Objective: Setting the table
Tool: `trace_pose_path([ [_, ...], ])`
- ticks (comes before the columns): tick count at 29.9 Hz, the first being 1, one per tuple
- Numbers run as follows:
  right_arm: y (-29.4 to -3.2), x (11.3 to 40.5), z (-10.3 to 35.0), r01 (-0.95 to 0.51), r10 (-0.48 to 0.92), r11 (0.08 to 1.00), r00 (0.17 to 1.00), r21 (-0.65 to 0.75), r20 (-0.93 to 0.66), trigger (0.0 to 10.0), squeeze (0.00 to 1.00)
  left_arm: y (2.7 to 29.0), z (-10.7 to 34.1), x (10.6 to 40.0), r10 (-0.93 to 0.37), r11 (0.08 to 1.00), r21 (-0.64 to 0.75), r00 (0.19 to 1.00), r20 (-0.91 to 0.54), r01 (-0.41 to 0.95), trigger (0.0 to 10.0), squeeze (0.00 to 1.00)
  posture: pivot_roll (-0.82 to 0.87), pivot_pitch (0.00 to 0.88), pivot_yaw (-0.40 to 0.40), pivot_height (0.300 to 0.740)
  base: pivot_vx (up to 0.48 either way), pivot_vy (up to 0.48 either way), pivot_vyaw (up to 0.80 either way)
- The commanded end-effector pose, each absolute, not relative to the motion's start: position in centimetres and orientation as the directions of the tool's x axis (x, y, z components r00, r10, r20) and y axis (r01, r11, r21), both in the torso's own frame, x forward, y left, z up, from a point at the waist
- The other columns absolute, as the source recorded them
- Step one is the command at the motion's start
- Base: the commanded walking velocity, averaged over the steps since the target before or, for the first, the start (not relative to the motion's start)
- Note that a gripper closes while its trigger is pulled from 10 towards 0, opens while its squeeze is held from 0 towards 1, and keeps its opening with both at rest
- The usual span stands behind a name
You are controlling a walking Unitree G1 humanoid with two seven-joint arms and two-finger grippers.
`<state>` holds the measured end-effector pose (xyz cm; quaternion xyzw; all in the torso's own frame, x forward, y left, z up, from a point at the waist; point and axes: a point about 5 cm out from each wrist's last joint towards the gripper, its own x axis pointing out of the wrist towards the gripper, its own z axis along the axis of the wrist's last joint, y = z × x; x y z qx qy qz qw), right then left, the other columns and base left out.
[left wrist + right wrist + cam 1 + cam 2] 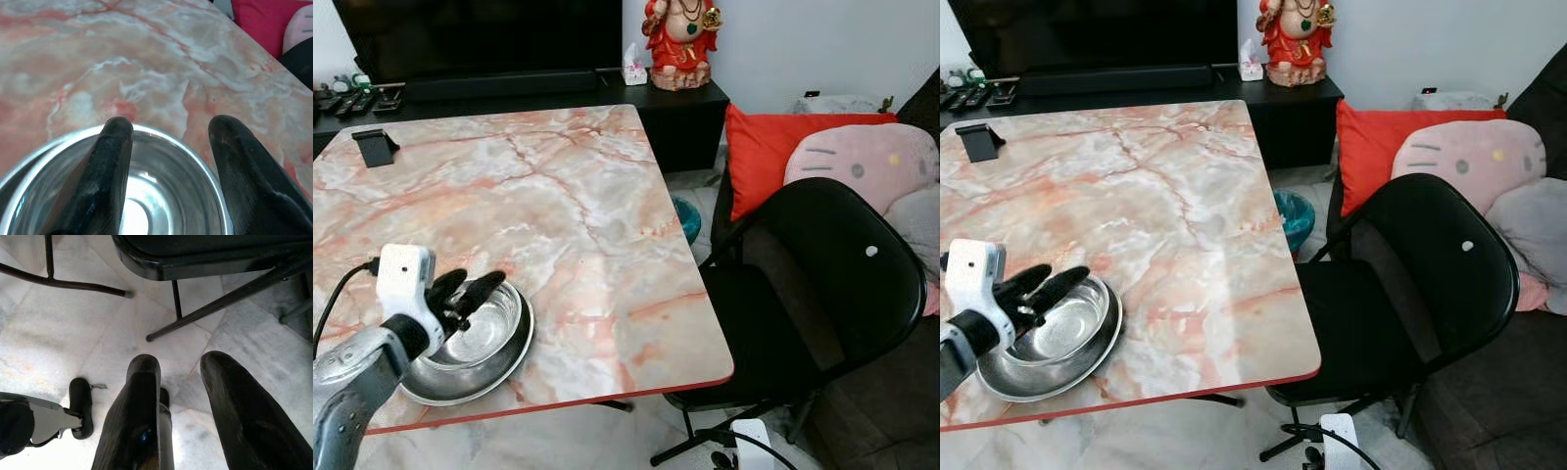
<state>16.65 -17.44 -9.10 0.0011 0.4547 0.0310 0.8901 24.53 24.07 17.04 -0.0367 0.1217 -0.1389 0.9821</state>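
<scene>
Steel bowl (475, 345) on the near left corner of the marble-patterned table (568, 206), close to the red-trimmed front edge. The bowl is round, shallow and polished, with a thin rim and a bright reflection pooled at its centre; it sits upright inside a larger steel bowl and holds nothing. Its inner wall mirrors the dark fingers above it.

Left gripper (468, 293) hangs over the bowl's far rim, its two black fingers (110, 161) spread apart with nothing between them. In the left wrist view one finger lies across the rim and over the basin, the other just outside the rim above the tabletop; whether either touches the metal cannot be told. A white camera housing (403, 278) with a black cable sits on the wrist, behind it the silver forearm.

Right gripper (181, 367) points down at the pale tiled floor (73, 333) beside the chair's legs, fingers parted and empty.

Table surface is pink, cream and grey veined. A small black stand (376, 147) rests at its far left corner. A black folding chair (822, 284) stands at the table's right side, with a red cushion (773, 142) and a pink plush pillow (867, 162) behind it. A red figurine (679, 41) stands on the dark low cabinet (675, 113) beyond the table, beside a tissue box (633, 67).
</scene>
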Motion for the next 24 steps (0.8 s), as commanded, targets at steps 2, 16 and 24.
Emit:
trace_pose_path([
  [2,-17.3,16.5,-9.2,-0.066,0.064,0.997,0.575,0.031,-0.815,10.0,0.00,25.0,17.6,23.9,-0.282,0.959,-0.116,0.925,-0.254,0.260,10.0,0.00,-0.02,0.000,0.016,0.740,0.000,0.000,0.00],
  [16,-17.3,16.6,-9.2,-0.067,0.066,0.997,0.574,0.033,-0.816,10.0,0.00,25.4,14.8,22.4,-0.285,0.958,-0.113,0.842,-0.458,0.263,10.0,0.00,-0.02,0.000,0.012,0.740,0.000,0.000,0.00],
  [24,-17.3,16.6,-9.2,-0.067,0.065,0.997,0.574,0.033,-0.816,10.0,0.00,24.8,13.7,23.6,-0.248,0.968,-0.144,0.852,-0.461,0.204,10.0,0.00,-0.01,0.000,0.014,0.740,0.000,0.000,0.00],
])
